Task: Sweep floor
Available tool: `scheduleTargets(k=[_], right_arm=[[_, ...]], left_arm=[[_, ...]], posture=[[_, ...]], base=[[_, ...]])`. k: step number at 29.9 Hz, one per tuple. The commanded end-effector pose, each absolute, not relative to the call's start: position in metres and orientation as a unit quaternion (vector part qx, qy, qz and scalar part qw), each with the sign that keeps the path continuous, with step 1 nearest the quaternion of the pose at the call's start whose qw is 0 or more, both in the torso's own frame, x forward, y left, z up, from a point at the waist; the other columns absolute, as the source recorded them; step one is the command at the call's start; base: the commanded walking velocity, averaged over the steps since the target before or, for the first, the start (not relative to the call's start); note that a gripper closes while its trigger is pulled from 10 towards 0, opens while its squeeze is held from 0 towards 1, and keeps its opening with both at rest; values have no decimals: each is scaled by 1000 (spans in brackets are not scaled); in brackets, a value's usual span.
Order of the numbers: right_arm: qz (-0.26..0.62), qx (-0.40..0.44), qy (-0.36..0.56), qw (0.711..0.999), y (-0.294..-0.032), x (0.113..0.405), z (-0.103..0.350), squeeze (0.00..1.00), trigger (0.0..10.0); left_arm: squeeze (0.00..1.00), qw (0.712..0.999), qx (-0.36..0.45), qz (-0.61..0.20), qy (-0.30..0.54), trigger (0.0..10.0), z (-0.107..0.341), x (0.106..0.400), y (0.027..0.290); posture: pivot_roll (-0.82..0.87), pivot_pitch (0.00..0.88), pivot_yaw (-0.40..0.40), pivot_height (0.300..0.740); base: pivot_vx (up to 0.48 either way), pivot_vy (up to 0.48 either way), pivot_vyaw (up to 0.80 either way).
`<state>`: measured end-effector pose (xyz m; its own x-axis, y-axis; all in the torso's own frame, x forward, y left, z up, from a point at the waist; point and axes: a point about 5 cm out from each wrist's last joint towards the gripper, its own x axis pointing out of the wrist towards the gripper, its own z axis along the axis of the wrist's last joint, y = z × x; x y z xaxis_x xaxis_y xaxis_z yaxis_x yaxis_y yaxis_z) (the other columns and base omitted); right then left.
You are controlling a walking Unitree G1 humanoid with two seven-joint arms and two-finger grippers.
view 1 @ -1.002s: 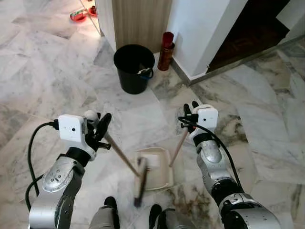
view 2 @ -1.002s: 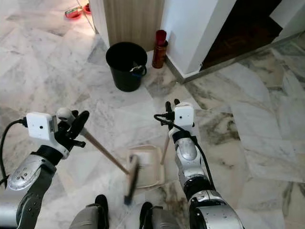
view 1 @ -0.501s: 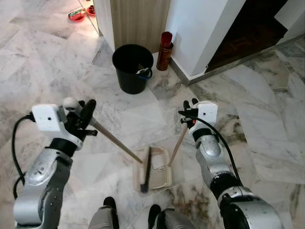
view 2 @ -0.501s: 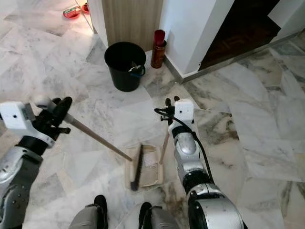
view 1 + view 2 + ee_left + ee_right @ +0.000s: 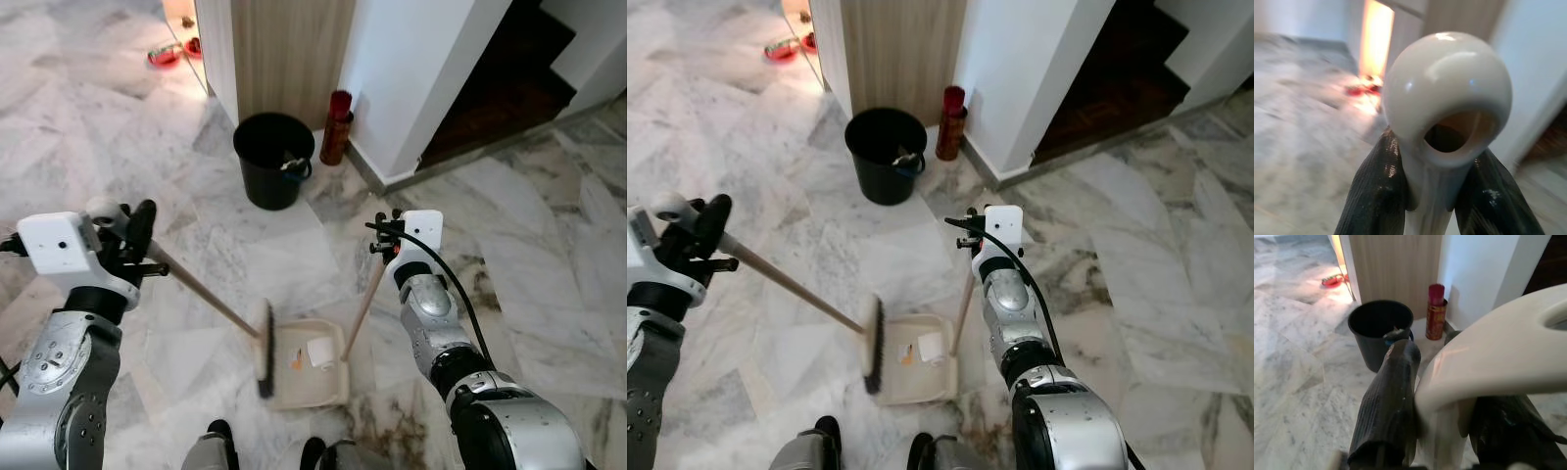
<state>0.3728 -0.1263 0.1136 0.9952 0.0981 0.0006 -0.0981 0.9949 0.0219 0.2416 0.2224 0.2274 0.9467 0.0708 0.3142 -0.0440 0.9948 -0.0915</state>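
Left eye view: we see our left tool [image 5: 125, 227] clenched on the broom [image 5: 263, 350], right tool [image 5: 386, 233] clenched on the dustpan [image 5: 312, 376].

Slanted wooden broom [image 5: 206, 299] meets cream dustpan [image 5: 306, 363] holding paper scraps [image 5: 319, 352].

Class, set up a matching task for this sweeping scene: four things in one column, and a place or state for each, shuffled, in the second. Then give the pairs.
Things
1. broom
2. dustpan
3. black bin
4. red spray can

Places or states
A. beside the white wall corner
B. handle gripped by the right gripper
C. handle gripped by the left gripper
D. in front of the wooden panel

Pairs: 1-C, 2-B, 3-D, 4-A
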Motion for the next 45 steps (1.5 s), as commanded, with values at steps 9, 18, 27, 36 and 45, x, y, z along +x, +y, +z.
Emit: scheduleTargets(k=[9,18,27,36,45], right_arm=[[18,45,-3,999,-132,377,119,0,10000],[16,106,3,994,-127,378,121,0,10000],[19,128,-10,992,-126,380,125,0,10000],[-4,157,-1,988,-135,377,119,0,10000],[-39,245,1,969,-142,383,126,0,10000]], left_arm=[[0,980,84,59,-172,10000,228,250,224],[0,983,99,88,-129,10000,189,259,220],[0,977,143,77,-140,10000,175,263,208],[0,967,180,57,-169,10000,183,269,197],[0,965,187,75,-169,10000,181,262,203]], posture=[[211,25,-94,740],[215,0,-67,740],[194,0,-27,740],[192,0,-24,740],[208,0,-35,740]], base=[[0,0,0],[0,0,0],[0,0,0],[0,0,0],[0,0,0]])
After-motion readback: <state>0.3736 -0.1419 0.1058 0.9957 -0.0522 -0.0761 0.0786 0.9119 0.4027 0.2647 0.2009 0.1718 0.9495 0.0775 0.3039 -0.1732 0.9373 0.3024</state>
